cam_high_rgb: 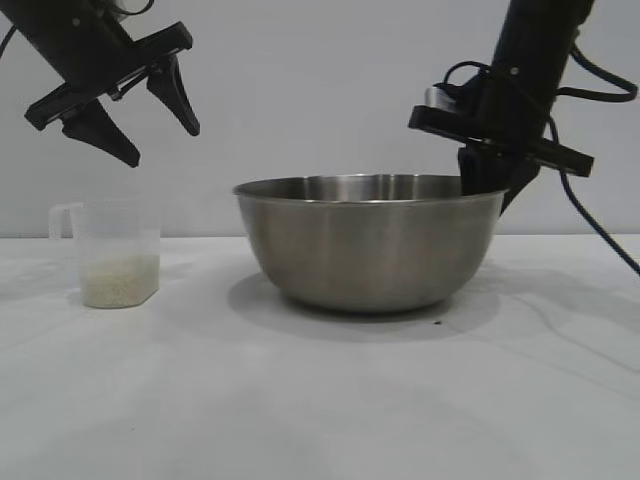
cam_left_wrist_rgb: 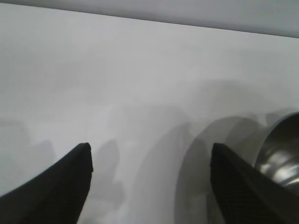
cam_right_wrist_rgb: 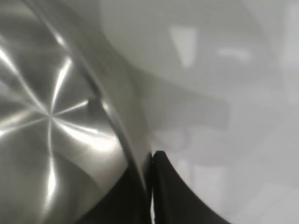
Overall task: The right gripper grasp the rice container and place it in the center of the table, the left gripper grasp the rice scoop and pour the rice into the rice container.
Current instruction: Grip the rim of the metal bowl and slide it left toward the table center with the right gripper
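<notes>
The rice container [cam_high_rgb: 370, 243] sits about mid-table [cam_high_rgb: 320, 400], the right gripper [cam_right_wrist_rgb: 150, 186] pinching its rim, one finger inside the wall and one outside. If that arm lifts away before letting go, the bowl may tip or drag off centre. The rice scoop [cam_high_rgb: 112, 252] stands upright well to the left, rice [cam_high_rgb: 120, 279] in its bottom. The left gripper [cam_high_rgb: 135, 105] hangs spread above it; its aim at the loop handle seems uncertain, and a careless descent could knock it over.
</notes>
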